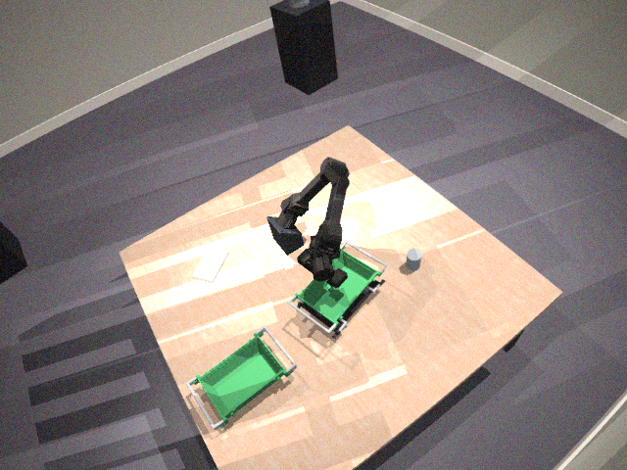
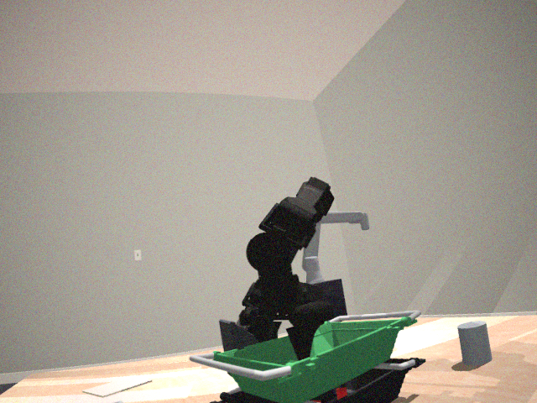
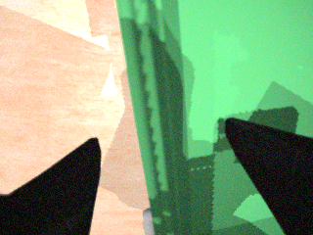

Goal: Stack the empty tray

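Observation:
A green empty tray (image 1: 357, 275) (image 2: 351, 353) (image 3: 235, 59) sits on top of the black loaded tray (image 2: 383, 385), its own wire bars out over its ends. It looks roughly level with the black tray's rim. A red block (image 2: 341, 393) shows below it. One grey bar of the black tray (image 2: 392, 366) shows under the green tray's right end; the other end's bar is mostly hidden. My gripper (image 3: 163, 135) is open, one finger inside the green tray and the other outside its long wall, neither touching the wall in the wrist view.
A second green tray (image 1: 240, 382) with its bars out stands near the table's left front edge. A grey cylinder (image 1: 413, 259) (image 2: 475, 343) stands to the right of the stack. A thin white plate (image 1: 211, 266) (image 2: 117, 385) lies to the left of the arm.

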`<move>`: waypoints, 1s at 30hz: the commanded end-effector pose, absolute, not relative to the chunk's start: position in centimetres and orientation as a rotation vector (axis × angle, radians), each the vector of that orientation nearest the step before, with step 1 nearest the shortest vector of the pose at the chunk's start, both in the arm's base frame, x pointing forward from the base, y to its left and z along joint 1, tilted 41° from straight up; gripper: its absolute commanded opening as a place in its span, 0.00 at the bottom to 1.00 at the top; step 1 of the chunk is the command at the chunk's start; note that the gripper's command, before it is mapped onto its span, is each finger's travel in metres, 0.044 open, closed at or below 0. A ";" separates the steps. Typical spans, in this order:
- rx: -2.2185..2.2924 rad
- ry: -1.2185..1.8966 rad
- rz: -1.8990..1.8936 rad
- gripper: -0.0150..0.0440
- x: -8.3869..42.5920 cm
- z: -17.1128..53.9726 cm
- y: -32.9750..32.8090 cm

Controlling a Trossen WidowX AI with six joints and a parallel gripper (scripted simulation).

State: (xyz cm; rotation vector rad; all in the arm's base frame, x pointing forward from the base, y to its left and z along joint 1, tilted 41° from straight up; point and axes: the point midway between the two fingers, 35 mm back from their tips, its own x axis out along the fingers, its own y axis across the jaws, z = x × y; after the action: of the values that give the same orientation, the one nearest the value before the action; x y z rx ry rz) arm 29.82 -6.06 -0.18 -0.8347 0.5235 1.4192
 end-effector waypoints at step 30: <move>-0.832 0.536 1.422 1.00 28.7 8.1 -13.1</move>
State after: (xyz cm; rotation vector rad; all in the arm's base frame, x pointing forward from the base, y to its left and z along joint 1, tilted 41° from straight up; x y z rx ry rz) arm 29.11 -12.22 6.81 -0.8296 0.5338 1.4149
